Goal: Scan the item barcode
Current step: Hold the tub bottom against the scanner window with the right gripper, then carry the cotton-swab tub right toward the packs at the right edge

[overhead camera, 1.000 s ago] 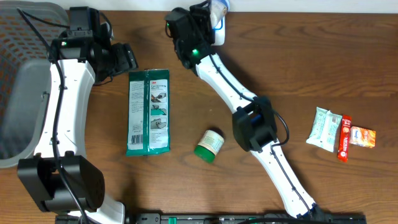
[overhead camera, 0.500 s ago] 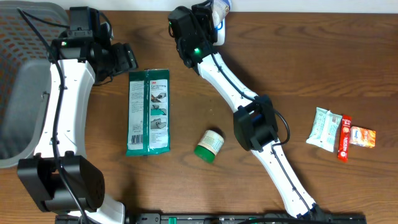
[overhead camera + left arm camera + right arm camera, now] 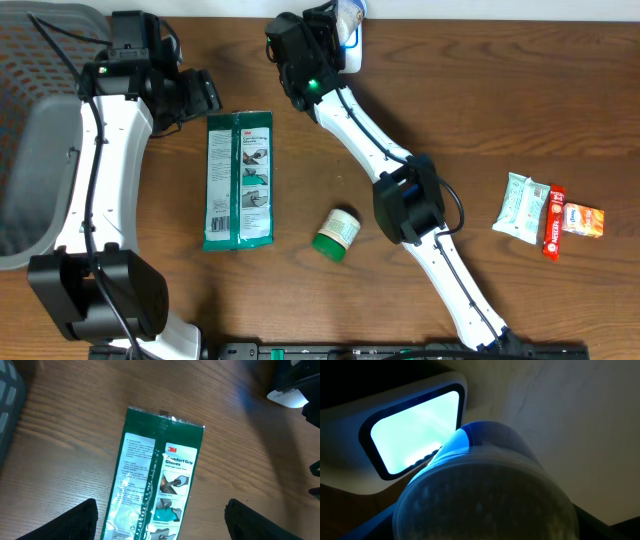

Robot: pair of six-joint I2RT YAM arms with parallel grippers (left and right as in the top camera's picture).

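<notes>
My right gripper (image 3: 335, 30) is at the table's far edge, shut on a round tub with a blue rim (image 3: 485, 495). The tub fills the lower part of the right wrist view. Just beyond it glows the window of the white scanner (image 3: 415, 432), which in the overhead view is a white block (image 3: 353, 55) beside the gripper. No barcode shows on the tub. My left gripper (image 3: 205, 95) hovers open over the top end of a green 3M glove packet (image 3: 155, 480), which lies flat on the wood (image 3: 238, 180). Its black fingers (image 3: 75, 522) stand either side of the packet without touching it.
A small jar with a green lid (image 3: 337, 233) lies mid-table. At the right sit a pale green packet (image 3: 527, 208), a red bar (image 3: 553, 222) and an orange packet (image 3: 583, 220). A grey plastic basket (image 3: 30, 150) is at the left edge.
The right gripper with the tub has shifted only very slightly at the scanner. The left arm and the packet have not moved.
</notes>
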